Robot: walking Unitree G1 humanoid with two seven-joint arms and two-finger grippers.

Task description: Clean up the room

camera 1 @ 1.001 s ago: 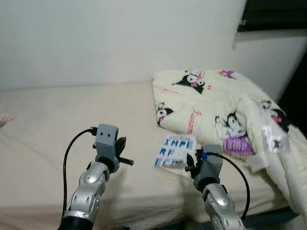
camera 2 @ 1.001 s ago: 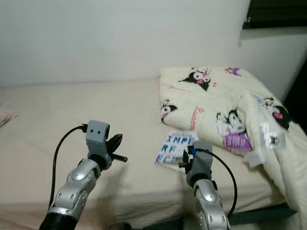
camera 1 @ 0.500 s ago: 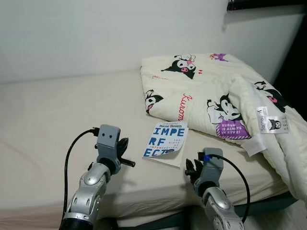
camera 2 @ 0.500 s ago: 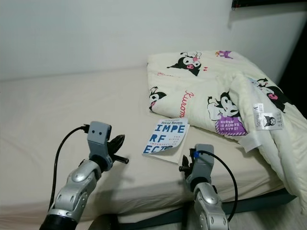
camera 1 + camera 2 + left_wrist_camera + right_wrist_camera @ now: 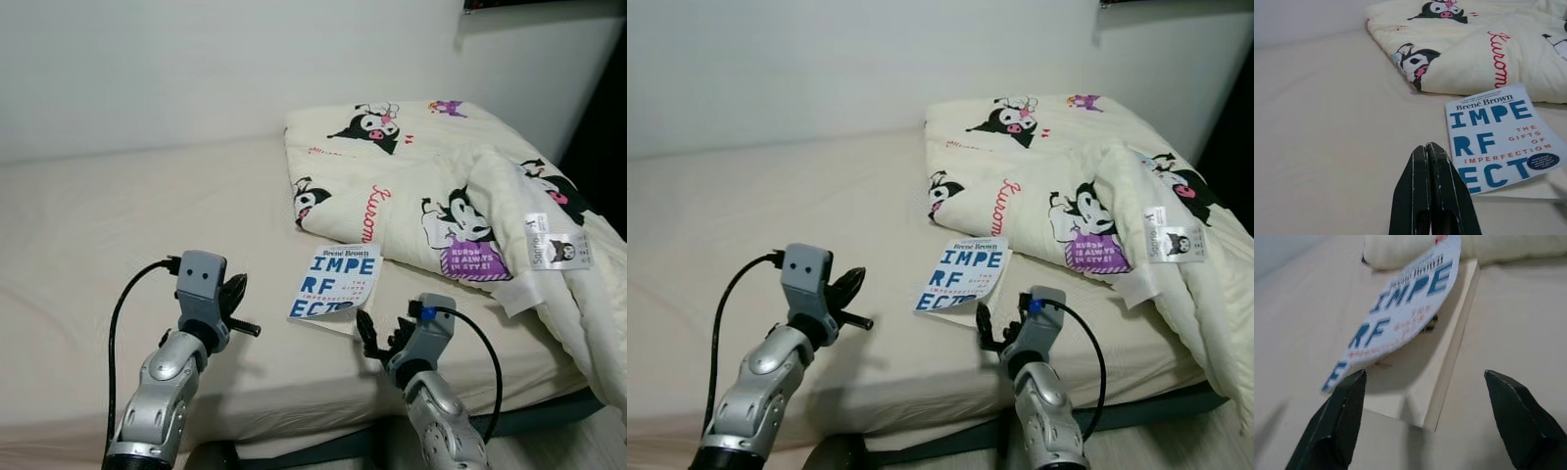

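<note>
Closer now, my right gripper (image 5: 991, 326) spread | book (image 5: 961, 275) just ahead, bottom edge toward me | left gripper (image 5: 854, 299) pressed together, farther.

My two arms are silver, jointed metal with rounded segments. Each wrist carries a boxy grey camera block; a black cable loops from it back down my forearm. My right wrist block bears a small blue mark. My fingers (image 5: 1432, 196) are long, tapered and matte black.
</note>
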